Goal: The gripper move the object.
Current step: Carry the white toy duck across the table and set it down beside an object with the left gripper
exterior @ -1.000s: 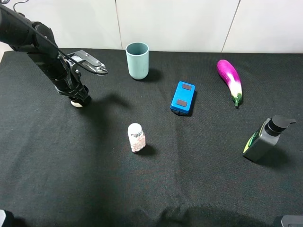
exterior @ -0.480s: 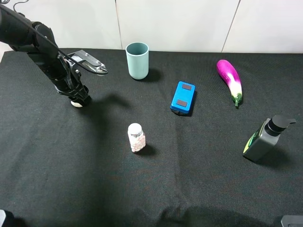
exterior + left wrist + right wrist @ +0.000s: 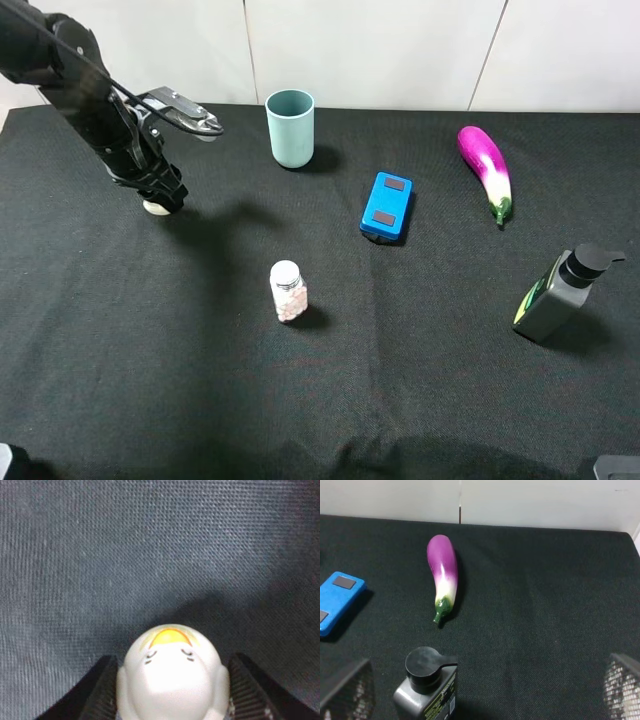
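My left gripper (image 3: 160, 196) is at the far left of the black cloth, shut on the cream-white rubber duck (image 3: 155, 208). Only the duck's underside shows below the fingers there. In the left wrist view the duck (image 3: 172, 677), orange beak up, sits squeezed between the two black fingers (image 3: 100, 692), close over the cloth. I cannot tell whether it touches the cloth. My right gripper (image 3: 482, 682) is open and empty at the near right, on the near side of the grey pump bottle (image 3: 426, 690).
A teal cup (image 3: 290, 128) stands at the back. A blue box (image 3: 387, 206), a purple eggplant (image 3: 485, 168), a pill bottle (image 3: 288, 291) and the grey pump bottle (image 3: 560, 296) sit on the cloth.
My left arm has drawn up and slightly back-left, carrying the duck with it. Everything else is unmoved.
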{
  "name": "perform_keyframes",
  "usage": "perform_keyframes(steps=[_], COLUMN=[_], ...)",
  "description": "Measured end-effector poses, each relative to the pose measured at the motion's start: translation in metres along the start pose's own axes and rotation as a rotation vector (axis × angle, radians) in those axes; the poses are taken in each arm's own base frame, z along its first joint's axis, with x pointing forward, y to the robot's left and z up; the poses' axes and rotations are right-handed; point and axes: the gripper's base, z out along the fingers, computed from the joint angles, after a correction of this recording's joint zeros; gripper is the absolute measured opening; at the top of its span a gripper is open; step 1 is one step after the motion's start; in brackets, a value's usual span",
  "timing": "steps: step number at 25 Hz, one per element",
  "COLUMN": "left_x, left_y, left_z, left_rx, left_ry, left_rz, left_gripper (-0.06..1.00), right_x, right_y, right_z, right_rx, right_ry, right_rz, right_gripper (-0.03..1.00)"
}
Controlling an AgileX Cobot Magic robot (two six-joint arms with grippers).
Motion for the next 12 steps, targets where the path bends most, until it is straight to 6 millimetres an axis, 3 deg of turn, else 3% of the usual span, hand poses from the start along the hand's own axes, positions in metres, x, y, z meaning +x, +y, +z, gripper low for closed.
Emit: perform_keyframes(steps=[12], left_x=[0.007], left_y=[-0.007], left_z=[-0.039], left_rx=[0.031], left_ry=[0.046], left_rz=[-0.092], left_gripper=[0.53], right_x=[0.0], right_y=[0.0], right_z=[0.0], right_rx=[0.0], right_ry=[0.0], right_rz=[0.0], right_gripper=[0.69])
